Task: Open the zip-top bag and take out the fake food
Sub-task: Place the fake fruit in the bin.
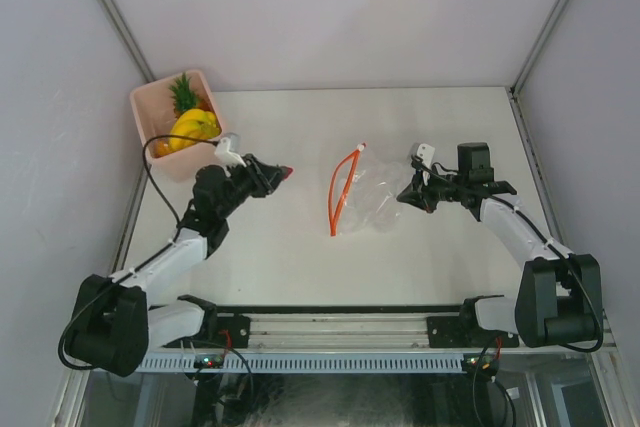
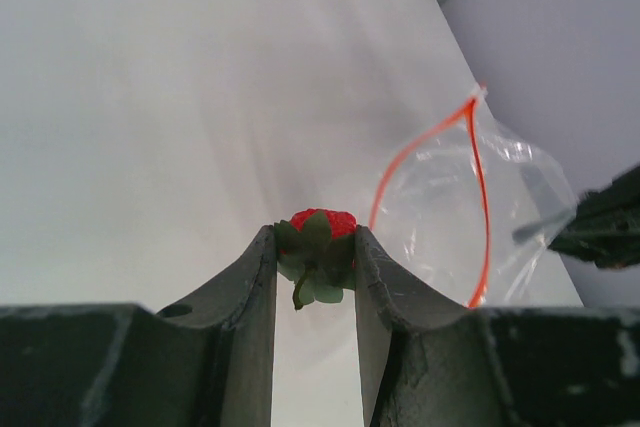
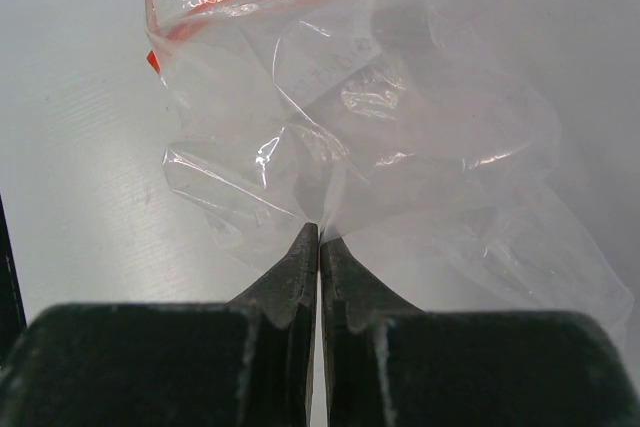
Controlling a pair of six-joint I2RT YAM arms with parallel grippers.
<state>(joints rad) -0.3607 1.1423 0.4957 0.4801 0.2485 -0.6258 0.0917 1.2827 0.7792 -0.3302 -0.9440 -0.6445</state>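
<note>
Closest in, the left gripper point(image 2: 315, 247) has its jaws drawn to a narrow gap around a toy strawberry point(image 2: 322, 223), with the red top and green leaves poking out between the fingers. The strawberry looks light, hard and a little slick, so a pinch across its body suits it. The zip-top bag point(image 1: 368, 197) lies mid-table with its red-orange zip strip point(image 1: 338, 192) bowed apart towards the left arm. Its thin, crinkly film will likely slide unless pinned, and is best taken by a fold or the stiffer strip. The right gripper point(image 3: 320, 235) is closed to a sliver on a fold at the bag's far end. A banana bunch point(image 1: 195, 129) and a pineapple point(image 1: 183, 94) sit in the pink bin point(image 1: 145, 107)
</note>
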